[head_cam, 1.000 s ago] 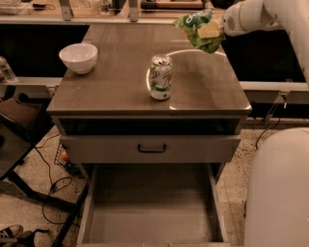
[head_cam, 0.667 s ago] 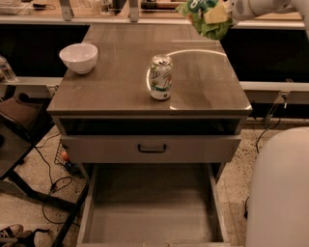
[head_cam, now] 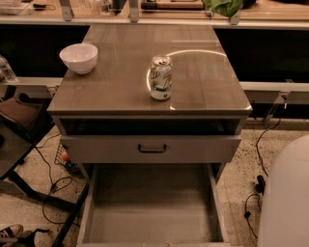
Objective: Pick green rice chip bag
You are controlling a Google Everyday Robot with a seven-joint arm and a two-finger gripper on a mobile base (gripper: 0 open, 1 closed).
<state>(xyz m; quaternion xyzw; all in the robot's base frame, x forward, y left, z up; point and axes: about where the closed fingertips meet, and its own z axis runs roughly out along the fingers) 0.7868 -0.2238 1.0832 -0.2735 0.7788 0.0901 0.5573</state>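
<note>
Only the lower part of the green rice chip bag (head_cam: 223, 6) shows, at the very top edge of the camera view. It hangs in the air above the far right corner of the table (head_cam: 203, 96). My gripper is above the top edge of the frame and does not show.
An upright green-and-white soda can (head_cam: 161, 77) stands mid-table. A white bowl (head_cam: 78, 57) sits at the left edge. The bottom drawer (head_cam: 152, 207) is pulled open below the closed upper drawer (head_cam: 152, 148). My white base (head_cam: 287, 202) is at the lower right. Cables lie on the floor.
The arm has lifted the green bag up and away from the table's far right corner. The gripper has left the frame and only the bag's bottom remains visible.
</note>
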